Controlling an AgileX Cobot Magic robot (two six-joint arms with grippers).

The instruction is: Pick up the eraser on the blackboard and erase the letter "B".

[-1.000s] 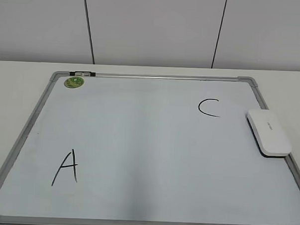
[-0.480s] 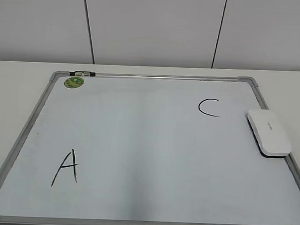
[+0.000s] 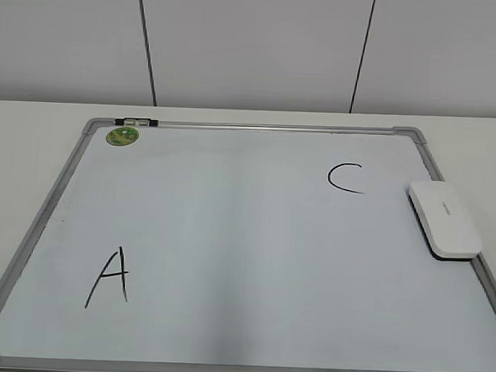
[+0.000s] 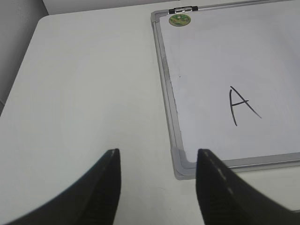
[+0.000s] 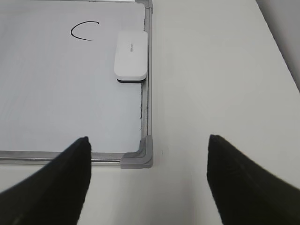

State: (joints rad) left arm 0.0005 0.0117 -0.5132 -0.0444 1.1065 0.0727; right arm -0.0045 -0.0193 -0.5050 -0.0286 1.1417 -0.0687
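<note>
The blackboard (image 3: 229, 235) is a white board with a grey frame, lying flat on the table. The white eraser (image 3: 445, 218) lies at its right edge, just right of a black "C" (image 3: 345, 177); it also shows in the right wrist view (image 5: 131, 55). A black "A" (image 3: 109, 277) is at the lower left, also in the left wrist view (image 4: 241, 105). No letter "B" shows on the board. My left gripper (image 4: 158, 159) is open and empty over the table beside the board's near left corner. My right gripper (image 5: 149, 145) is open and empty above the near right corner.
A small round green magnet (image 3: 122, 135) sits at the board's far left corner, next to a black and silver clip (image 3: 135, 122) on the frame. Bare white table lies left of the board (image 4: 84, 84) and right of it (image 5: 211, 70). A panelled wall stands behind.
</note>
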